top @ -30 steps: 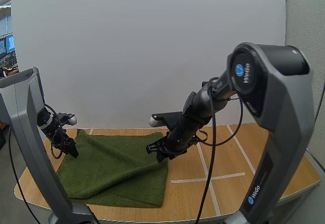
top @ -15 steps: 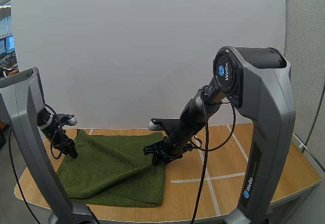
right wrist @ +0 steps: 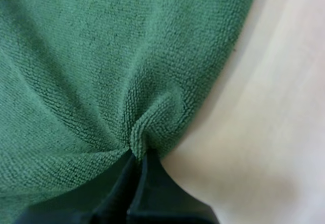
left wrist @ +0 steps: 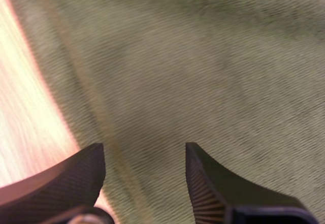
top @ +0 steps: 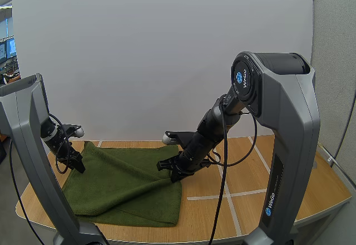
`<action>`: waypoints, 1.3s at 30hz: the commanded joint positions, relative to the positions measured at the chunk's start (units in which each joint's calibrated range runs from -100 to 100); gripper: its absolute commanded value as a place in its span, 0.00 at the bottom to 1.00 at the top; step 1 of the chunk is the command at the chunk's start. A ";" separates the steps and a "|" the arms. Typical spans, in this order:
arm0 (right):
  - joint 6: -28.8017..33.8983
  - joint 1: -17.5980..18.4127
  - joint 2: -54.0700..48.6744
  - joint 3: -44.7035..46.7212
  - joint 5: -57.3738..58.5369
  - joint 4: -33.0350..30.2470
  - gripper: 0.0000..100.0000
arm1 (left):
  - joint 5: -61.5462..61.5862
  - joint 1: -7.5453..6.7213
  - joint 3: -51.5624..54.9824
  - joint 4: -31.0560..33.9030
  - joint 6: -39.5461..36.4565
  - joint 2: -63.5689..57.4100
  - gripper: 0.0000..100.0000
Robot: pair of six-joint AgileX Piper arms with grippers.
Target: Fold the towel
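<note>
A dark green towel (top: 125,184) lies spread on the wooden table (top: 250,192). My right gripper (top: 171,173) is down at the towel's right edge, shut on a pinched fold of the towel (right wrist: 152,127) that bunches up between its tips. My left gripper (top: 77,164) hovers at the towel's far left edge. Its fingers (left wrist: 223,188) stand open, wide apart, just over the green towel (left wrist: 203,66) with nothing between them; bare table (left wrist: 25,127) shows beside the hem.
White tape lines (top: 228,195) mark the table to the right of the towel. The table's front edge (top: 211,236) runs close below the towel's near hem. A white backdrop stands behind.
My right gripper slid slightly left onto the towel's right edge and closed on it, puckering the cloth. The left gripper stayed where it was, open.
</note>
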 commanded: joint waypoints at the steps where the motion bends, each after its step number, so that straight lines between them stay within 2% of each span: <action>1: -0.67 -5.71 -5.24 0.60 10.00 -3.61 0.00 | -0.17 0.02 0.14 0.05 -0.21 -0.66 0.77; 12: -0.67 -14.12 -10.48 0.60 15.85 -15.69 0.00 | 2.18 0.02 0.14 -1.12 -0.21 -0.66 0.77; 17: -2.52 -17.05 -10.48 0.60 15.69 -16.44 0.00 | 4.54 0.02 0.14 -3.15 -0.21 -0.66 0.77; 30: -3.09 -17.60 -10.48 0.60 12.99 -19.75 0.00 | 7.86 0.02 0.14 -8.31 -0.21 -0.66 0.77; 32: -2.97 -17.60 -10.48 0.60 12.99 -19.75 0.21 | 7.86 0.02 0.14 -8.83 -0.21 -0.66 0.77; 36: -2.89 -17.60 -10.58 0.60 13.16 -19.75 0.98 | 7.86 0.02 0.14 -9.53 -0.09 -0.66 0.77; 39: -2.89 -17.60 -10.89 0.60 13.50 -19.75 1.00 | 7.86 0.02 0.14 -11.28 0.26 -0.66 0.77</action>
